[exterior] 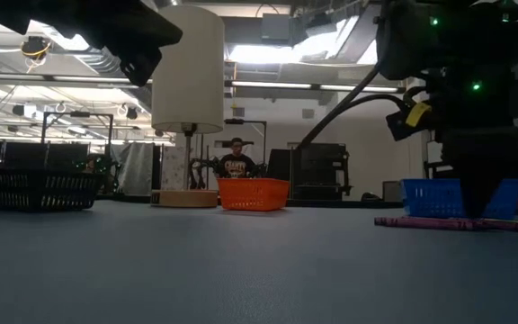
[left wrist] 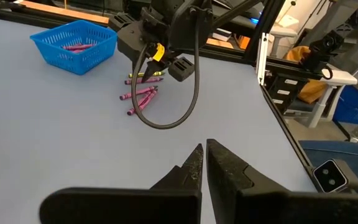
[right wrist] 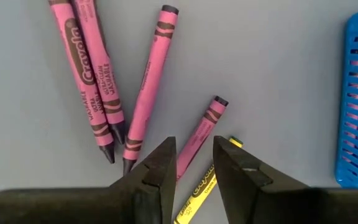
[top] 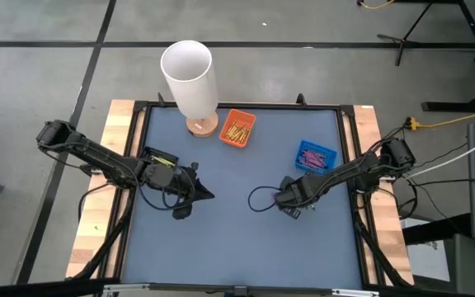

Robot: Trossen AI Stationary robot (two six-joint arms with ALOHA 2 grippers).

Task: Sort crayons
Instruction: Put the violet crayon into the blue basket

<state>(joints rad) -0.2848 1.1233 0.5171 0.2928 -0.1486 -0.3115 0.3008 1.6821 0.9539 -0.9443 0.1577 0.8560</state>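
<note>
Several loose purple crayons [right wrist: 148,74] and one yellow crayon [right wrist: 199,188] lie flat on the blue-grey table near its right middle; they also show in the left wrist view [left wrist: 143,93]. My right gripper [right wrist: 194,144] points down over them, open. Its fingers stand on either side of one purple crayon [right wrist: 202,130], and the yellow one lies beside it. In the high view my right gripper [top: 285,198] hides them. An orange tray [top: 237,128] holds yellow crayons and a blue tray [top: 316,155] holds purple ones. My left gripper [left wrist: 204,148] is shut and empty over the table's left middle [top: 204,194].
A tall white cylinder on a round wooden base [top: 190,78] stands at the far edge, left of the orange tray. Black cables loop by both grippers [top: 258,198]. A black frame rims the table [top: 349,165]. A person sits in the room beyond [exterior: 236,160].
</note>
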